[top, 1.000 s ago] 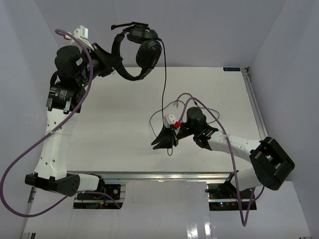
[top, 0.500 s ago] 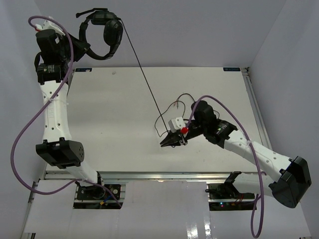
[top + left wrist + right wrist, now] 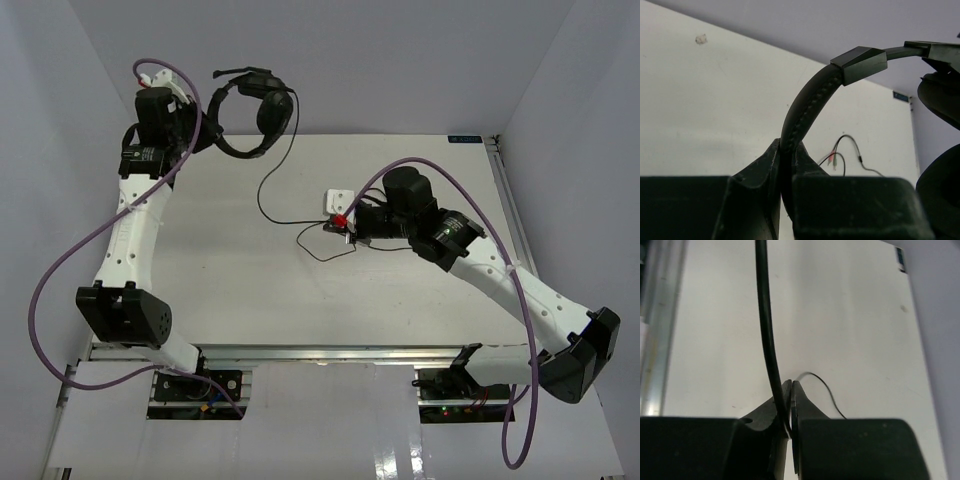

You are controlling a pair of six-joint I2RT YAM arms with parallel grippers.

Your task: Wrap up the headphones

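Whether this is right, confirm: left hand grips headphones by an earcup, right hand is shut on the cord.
Wrong on one point: the left hand grips the headphones by the headband, not an earcup; the left wrist view shows it. The right hand is shut on the cord.

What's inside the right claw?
The right claw is shut on the thin black cord of the headphones. The cord runs up out of the grip, and the pinched bit itself is hidden.

In your left wrist view the earcups [image 3: 942, 97] run off the right edge; in your right wrist view the cord [image 3: 764, 315] is blurred and exits the top.
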